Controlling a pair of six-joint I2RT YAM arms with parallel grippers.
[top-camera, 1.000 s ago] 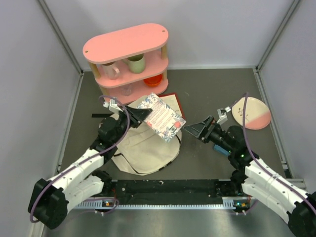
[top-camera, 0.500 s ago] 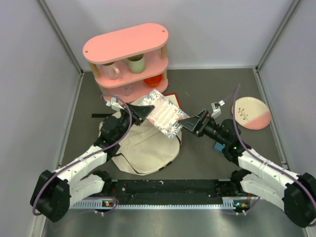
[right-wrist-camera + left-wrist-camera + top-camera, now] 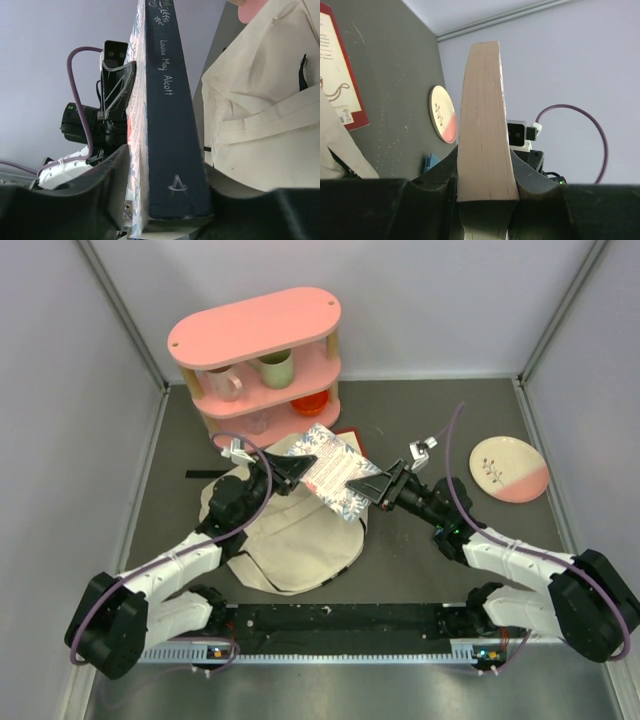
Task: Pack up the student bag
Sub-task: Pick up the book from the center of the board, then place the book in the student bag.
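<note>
Both our grippers pinch one paperback novel (image 3: 335, 475) from opposite edges: our left gripper (image 3: 288, 472) clamps the page side, our right gripper (image 3: 380, 486) the dark spine. We hold it over the student bag (image 3: 290, 540), which lies flat on the table (image 3: 420, 410).

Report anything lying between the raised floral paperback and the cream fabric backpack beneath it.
Nothing visible does. The floral paperback book hangs over the cream fabric backpack, held between the left gripper and right gripper. Whether the backpack's opening is unzipped cannot be told.
</note>
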